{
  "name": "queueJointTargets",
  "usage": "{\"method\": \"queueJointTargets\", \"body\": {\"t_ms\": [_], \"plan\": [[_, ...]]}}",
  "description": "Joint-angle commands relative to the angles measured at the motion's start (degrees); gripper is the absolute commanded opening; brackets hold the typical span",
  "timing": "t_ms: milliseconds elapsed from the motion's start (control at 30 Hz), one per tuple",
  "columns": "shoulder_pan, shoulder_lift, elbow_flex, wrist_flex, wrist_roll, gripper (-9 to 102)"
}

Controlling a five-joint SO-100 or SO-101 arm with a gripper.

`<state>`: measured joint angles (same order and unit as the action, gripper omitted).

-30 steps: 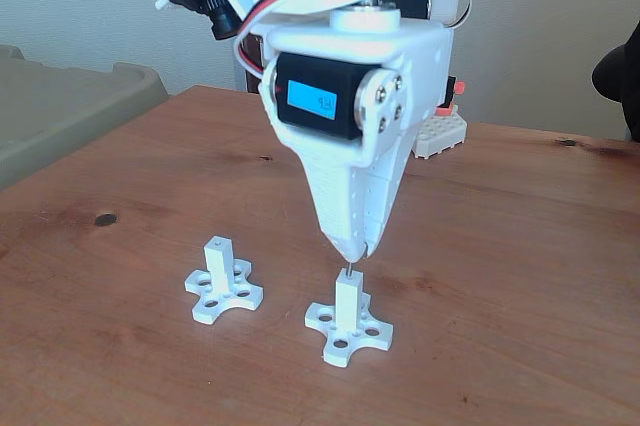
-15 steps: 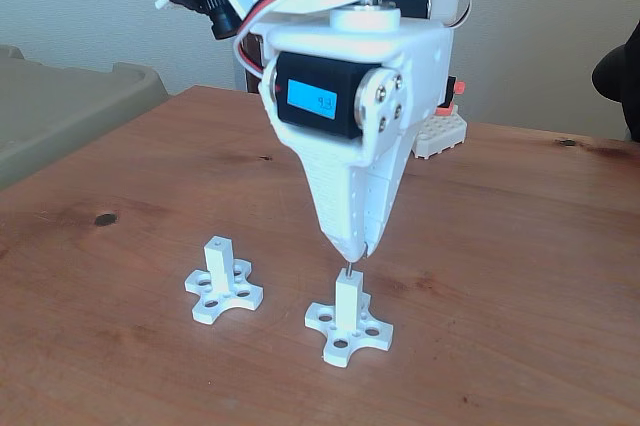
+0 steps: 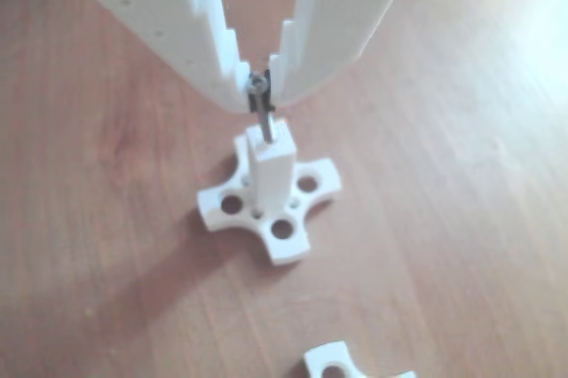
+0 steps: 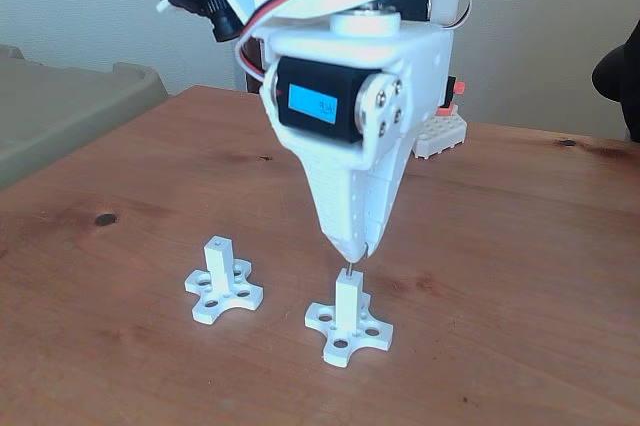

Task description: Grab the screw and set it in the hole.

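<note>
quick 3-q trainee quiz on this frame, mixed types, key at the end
1. True or false: the pincer is shut on the screw.
2. How many white posts with cross-shaped bases stand on the table in the fixed view?
3. The screw's lower end is: A) lying flat on the table B) at the top face of the post under the pincer C) in a base hole.

Key: 1 true; 2 two; 3 B.

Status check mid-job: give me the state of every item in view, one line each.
gripper: shut on the screw, above the near post.
screw: upright, tip at the near post's top.
near post: upright on the table.
far post: upright, top hole empty.
</note>
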<state>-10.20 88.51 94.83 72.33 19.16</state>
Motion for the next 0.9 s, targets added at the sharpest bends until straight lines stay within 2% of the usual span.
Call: {"method": "queueJointTargets", "body": {"t_ms": [0, 867], "plan": [[0.09, 0.79, -0.62, -0.62, -0.62, -4], [-0.09, -0.35, -0.88, -1.23, -0.79, -4]]}}
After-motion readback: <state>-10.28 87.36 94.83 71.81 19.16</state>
